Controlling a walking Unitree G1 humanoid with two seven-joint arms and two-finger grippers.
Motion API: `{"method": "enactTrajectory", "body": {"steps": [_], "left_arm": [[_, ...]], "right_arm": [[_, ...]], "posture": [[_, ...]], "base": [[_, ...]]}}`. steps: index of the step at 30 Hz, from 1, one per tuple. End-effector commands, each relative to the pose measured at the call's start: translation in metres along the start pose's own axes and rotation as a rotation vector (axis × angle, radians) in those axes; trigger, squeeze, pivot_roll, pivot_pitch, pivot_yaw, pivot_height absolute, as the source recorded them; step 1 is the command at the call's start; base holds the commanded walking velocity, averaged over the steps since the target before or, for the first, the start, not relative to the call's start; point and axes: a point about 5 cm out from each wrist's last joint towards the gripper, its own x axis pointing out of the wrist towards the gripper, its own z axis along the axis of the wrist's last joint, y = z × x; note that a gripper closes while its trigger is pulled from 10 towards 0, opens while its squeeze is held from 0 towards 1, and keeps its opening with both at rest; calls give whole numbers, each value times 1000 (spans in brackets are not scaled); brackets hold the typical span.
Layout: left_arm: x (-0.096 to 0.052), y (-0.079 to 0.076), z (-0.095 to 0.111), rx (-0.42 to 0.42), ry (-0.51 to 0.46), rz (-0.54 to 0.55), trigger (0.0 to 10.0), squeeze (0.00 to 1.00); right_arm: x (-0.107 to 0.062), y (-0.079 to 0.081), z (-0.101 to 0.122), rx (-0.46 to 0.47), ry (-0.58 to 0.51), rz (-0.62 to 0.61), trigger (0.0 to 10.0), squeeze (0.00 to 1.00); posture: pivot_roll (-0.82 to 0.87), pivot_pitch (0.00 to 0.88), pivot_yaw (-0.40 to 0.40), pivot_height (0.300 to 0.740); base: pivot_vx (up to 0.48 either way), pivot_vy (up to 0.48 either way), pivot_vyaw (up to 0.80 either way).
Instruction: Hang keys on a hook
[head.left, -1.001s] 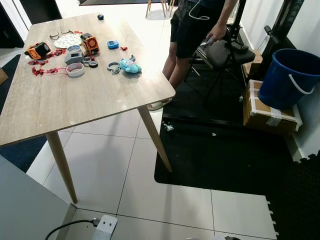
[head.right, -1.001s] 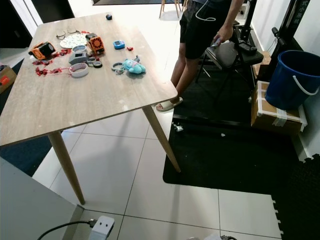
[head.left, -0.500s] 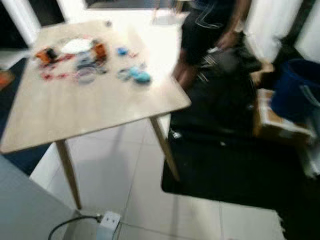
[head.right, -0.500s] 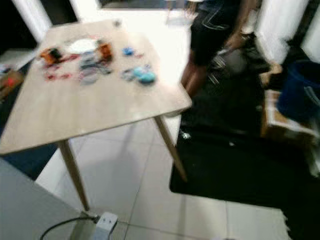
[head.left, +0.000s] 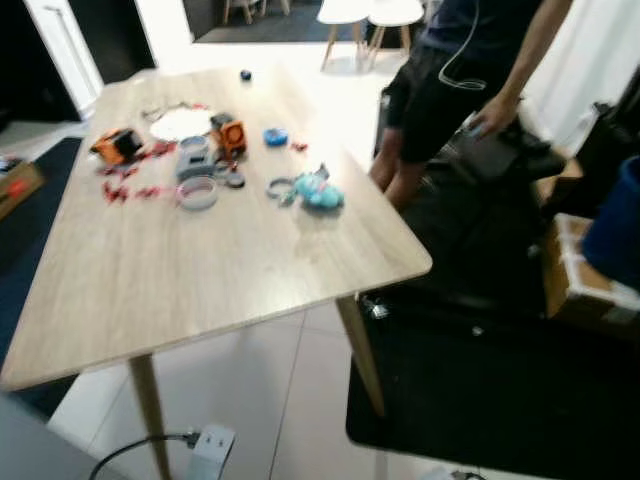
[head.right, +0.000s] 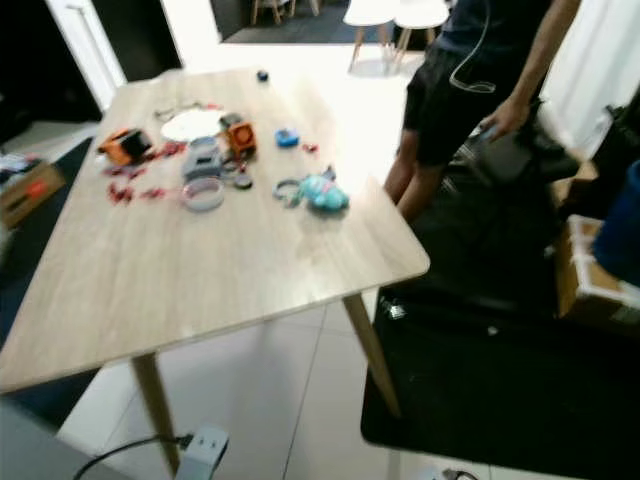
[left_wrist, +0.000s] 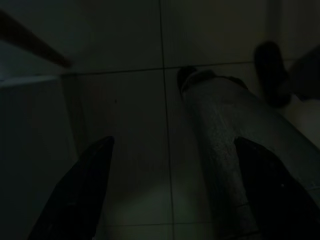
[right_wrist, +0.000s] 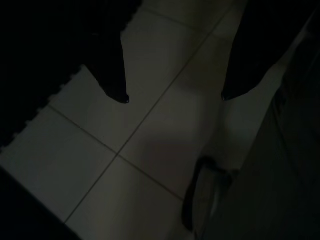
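L gripper (left_wrist: 170, 190) hangs idle over dim floor tiles, fingers (left_wrist: 75, 195) spread wide, nothing between them. R gripper (right_wrist: 172, 97) same: fingers (right_wrist: 107, 65) well apart, empty, pointing at tile w/ the edge of a black mat (right_wrist: 35, 75) to one side. Both arms low, neither near the table.

Head views: wooden table (head.left: 200, 270) now sits nearer and more central vs 1 s ago, w/ the 0.5 s frames smeared by motion. Whole pic shifted, so that's the camera, i.e. robot walking/turning toward the table; the things on it haven't moved among themselves. Slight blur now too.

Task thing: keys (head.left: 283, 188), prob the ring cluster joined to the blue plush fob (head.left: 322, 192), lie on the table's far-right part, near the edge by the person (head.left: 470, 80). Can't confirm individual keys, too blurred. Other clutter lies farther back-left: tape roll (head.left: 197, 192), orange gadgets (head.left: 231, 134), white plate (head.left: 180, 124), red bits (head.left: 125, 190).

Person stands just past the table's right corner, one hand holding a small device (head.left: 500, 160). White part (head.left: 210, 450) + cable on the robot itself. No hook seen.

Judgement: approach phase, nothing grasped yet. The shift means the keys are coming into reach; next needs a stop at the table, then an arm raised to the fob. Risk: crowding the person.
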Motion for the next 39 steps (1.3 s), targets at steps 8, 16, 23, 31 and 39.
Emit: {"method": "enactTrajectory", "body": {"steps": [8, 16, 23, 31, 39], "left_arm": [[-2, -2, -20, 3, 78, -25, 10000, 0], [-2, -2, -21, 16, 84, -32, 10000, 0], [-2, -3, -20, 14, 85, -40, 10000, 0], [-2, -3, -20, 10, 85, -46, 10000, 0], [-2, -4, -21, 15, 87, -52, 10000, 0]], "right_arm": [[1, 11, 1, 19, -6, 38, 10000, 0], [1, 11, 1, 19, -7, 40, 10000, 0], [1, 11, 3, 10, -24, 39, 10000, 0], [1, 11, 3, 31, -25, 39, 10000, 0], [0, 11, 2, 39, -26, 47, 10000, 0]], "posture": [[-132, 83, 114, 740], [-132, 83, 114, 740], [-131, 80, 113, 740], [-131, 80, 113, 740], [-133, 84, 111, 740]], "base": [[0, 0, 0], [213, -254, 0], [305, -368, 0], [305, -366, 0], [305, -368, 0]]}}
